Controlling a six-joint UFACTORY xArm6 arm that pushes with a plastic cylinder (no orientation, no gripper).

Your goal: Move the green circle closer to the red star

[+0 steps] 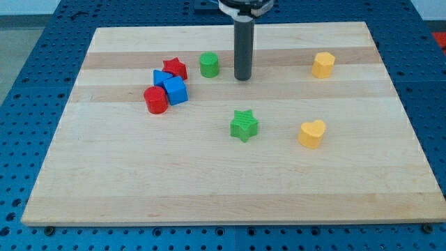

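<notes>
Green, the circle (209,65) sits near the worktop's (209,181) top edge, just to the right of the red star (175,67), with a small gap between them. My tip (242,79) rests just right of the circle, apart from it. I have no jaws, only a rod. Blue blocks (172,87) and a red cylinder (156,100) cluster below the star.
</notes>
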